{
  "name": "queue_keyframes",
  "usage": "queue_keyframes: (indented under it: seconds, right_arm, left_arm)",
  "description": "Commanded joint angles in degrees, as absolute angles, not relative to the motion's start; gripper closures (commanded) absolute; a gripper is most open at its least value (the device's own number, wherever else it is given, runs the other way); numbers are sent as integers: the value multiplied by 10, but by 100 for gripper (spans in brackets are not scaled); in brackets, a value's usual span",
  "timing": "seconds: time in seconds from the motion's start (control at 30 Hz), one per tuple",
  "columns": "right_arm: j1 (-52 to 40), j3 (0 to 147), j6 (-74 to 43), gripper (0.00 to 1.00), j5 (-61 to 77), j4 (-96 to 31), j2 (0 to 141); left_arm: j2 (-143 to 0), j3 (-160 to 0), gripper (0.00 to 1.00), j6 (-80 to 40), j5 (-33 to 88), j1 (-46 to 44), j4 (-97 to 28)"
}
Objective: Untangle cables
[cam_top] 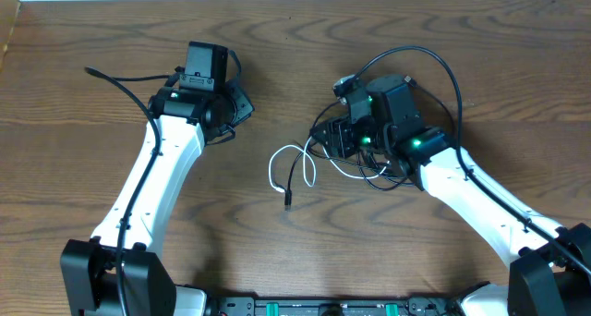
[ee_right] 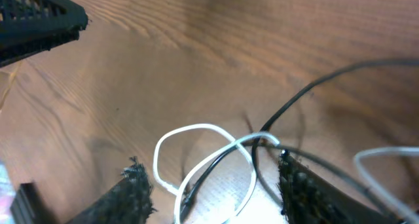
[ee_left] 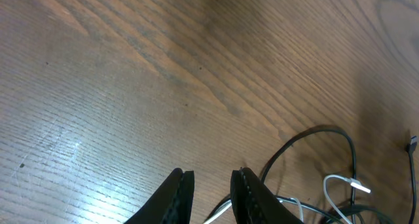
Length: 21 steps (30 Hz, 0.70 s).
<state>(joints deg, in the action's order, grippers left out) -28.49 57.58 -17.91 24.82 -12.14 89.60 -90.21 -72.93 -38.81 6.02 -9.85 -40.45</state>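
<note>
The cables lie tangled on the wooden counter (cam_top: 277, 261). The white cable (cam_top: 271, 168) curls into a loop, and one black cable (cam_top: 292, 182) runs through that loop, its plug end just on the near side of it. A second black cable (cam_top: 420, 49) arcs wide to the right of the white cable, around the right arm (cam_top: 462, 182). The right jaws stand wide apart over the white cable's loop, gripping nothing. The left jaws, well left of the white cable, are slightly apart and empty.
</note>
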Motion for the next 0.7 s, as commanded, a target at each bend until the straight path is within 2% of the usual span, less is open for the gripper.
queue_keyframes:
  seconds: [0.0,0.2,0.37,0.53,0.67]
  right_arm:
    - [-299,576,-282,37,248,-133,904]
    - [-335,576,-394,34,209,-118,944]
    - [-359,576,-570,38,191,-59,1012]
    - [-359,576,-661,60,191,8,1048]
    - [-358,576,-667,90,199,38,1049]
  left_arm:
    - [-897,-723,74,-389,55,-97,-405]
    - [-897,-723,74,-389,55,-97,-405]
    - [-897,-723,74,-389,55,-97,-405]
    - [-897,-723,74,-389,55,-97,-410]
    - [-897,-723,74,-389,55,-97,-411]
